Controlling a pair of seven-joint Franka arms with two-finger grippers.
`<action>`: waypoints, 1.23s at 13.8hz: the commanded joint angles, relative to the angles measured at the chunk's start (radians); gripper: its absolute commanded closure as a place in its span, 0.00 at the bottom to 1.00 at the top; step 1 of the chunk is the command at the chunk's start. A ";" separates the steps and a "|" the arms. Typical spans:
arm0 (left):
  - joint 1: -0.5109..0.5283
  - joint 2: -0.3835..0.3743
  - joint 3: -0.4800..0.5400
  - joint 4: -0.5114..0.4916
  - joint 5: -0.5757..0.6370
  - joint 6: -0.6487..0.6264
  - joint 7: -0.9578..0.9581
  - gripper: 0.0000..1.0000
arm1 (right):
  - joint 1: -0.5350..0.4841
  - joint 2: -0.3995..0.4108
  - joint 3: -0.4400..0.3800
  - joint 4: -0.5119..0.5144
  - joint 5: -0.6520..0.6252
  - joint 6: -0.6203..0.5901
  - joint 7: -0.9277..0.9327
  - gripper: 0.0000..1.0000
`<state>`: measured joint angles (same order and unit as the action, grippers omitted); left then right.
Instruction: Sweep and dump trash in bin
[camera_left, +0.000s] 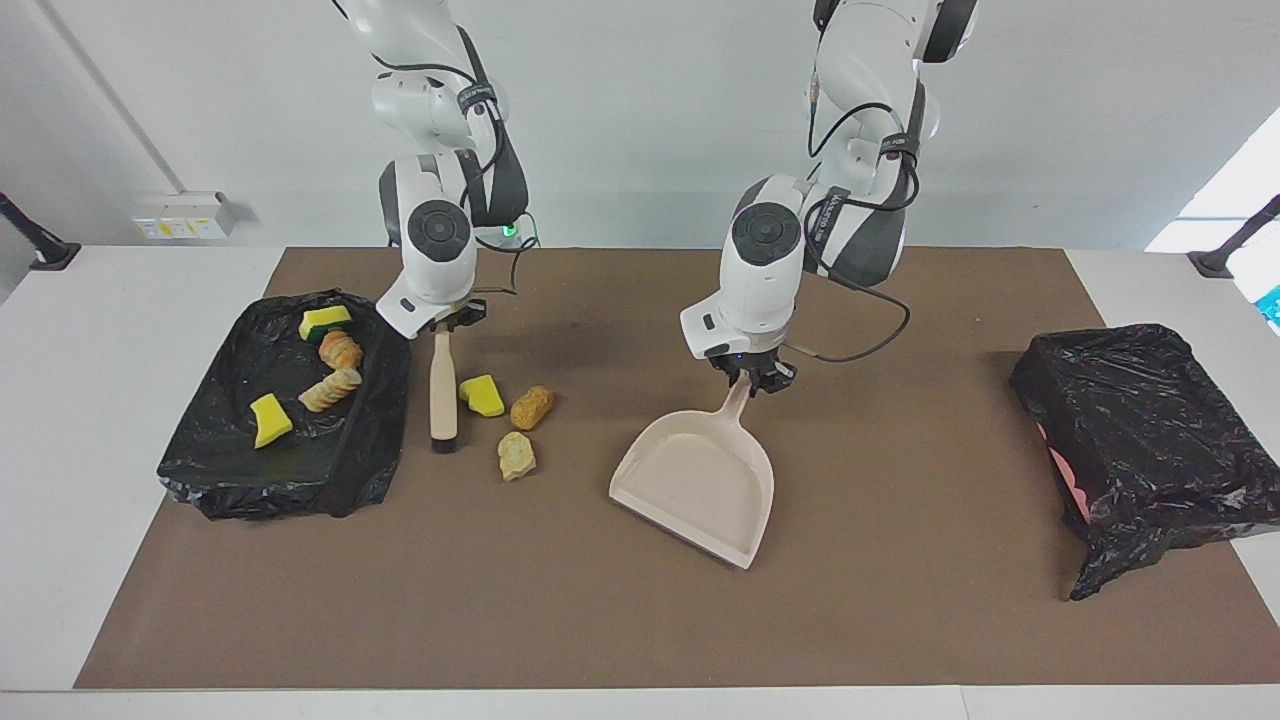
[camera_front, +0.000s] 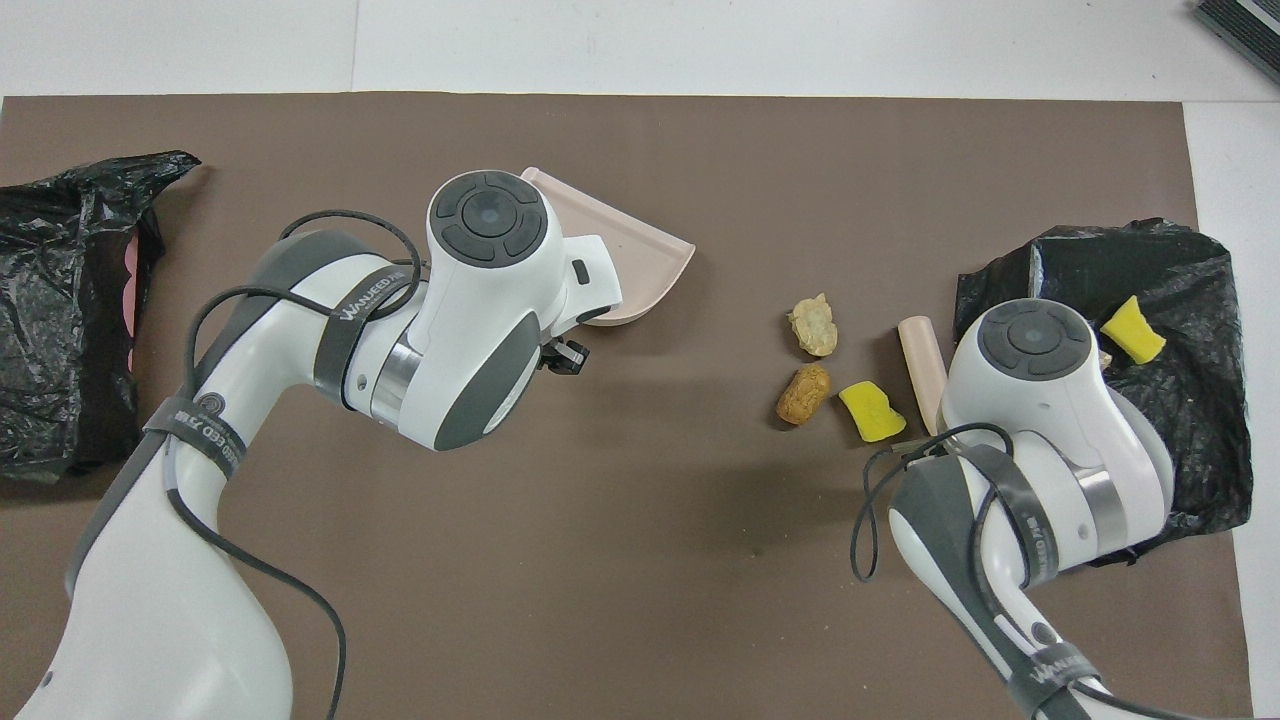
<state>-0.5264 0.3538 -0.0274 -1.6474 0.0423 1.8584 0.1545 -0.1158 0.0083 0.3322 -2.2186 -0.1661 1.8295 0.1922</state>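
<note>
Three pieces of trash lie on the brown mat: a yellow sponge chunk (camera_left: 482, 394) (camera_front: 871, 411), an orange-brown lump (camera_left: 531, 407) (camera_front: 803, 392) and a tan lump (camera_left: 516, 455) (camera_front: 814, 324). My right gripper (camera_left: 443, 325) is shut on the beige handle of a brush (camera_left: 441, 385) (camera_front: 922, 358), which hangs bristles down beside the sponge, between it and a black-bagged tray. My left gripper (camera_left: 752, 378) (camera_front: 565, 355) is shut on the handle of a beige dustpan (camera_left: 700, 480) (camera_front: 630, 260), whose open mouth is turned partly toward the trash. The black-bagged bin (camera_left: 1140, 440) (camera_front: 60, 300) sits at the left arm's end.
The black-bagged tray (camera_left: 370, 460) (camera_front: 1190, 270) at the right arm's end holds several more sponge and bread-like pieces. A bare stretch of mat separates the dustpan from the bin. White table borders the mat (camera_left: 600, 630).
</note>
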 joint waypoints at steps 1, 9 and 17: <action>0.034 -0.061 -0.005 -0.084 0.014 0.005 0.196 1.00 | 0.043 -0.042 0.007 -0.024 0.091 -0.025 0.030 1.00; 0.039 -0.140 -0.005 -0.245 0.047 0.071 0.464 1.00 | 0.208 -0.027 0.007 -0.023 0.338 -0.010 0.214 1.00; 0.039 -0.145 -0.005 -0.247 0.076 0.071 0.657 1.00 | 0.314 -0.010 0.007 -0.006 0.670 0.138 0.285 1.00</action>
<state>-0.4816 0.2396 -0.0346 -1.8495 0.1021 1.9107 0.7386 0.1654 -0.0040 0.3375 -2.2273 0.4304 1.9201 0.4507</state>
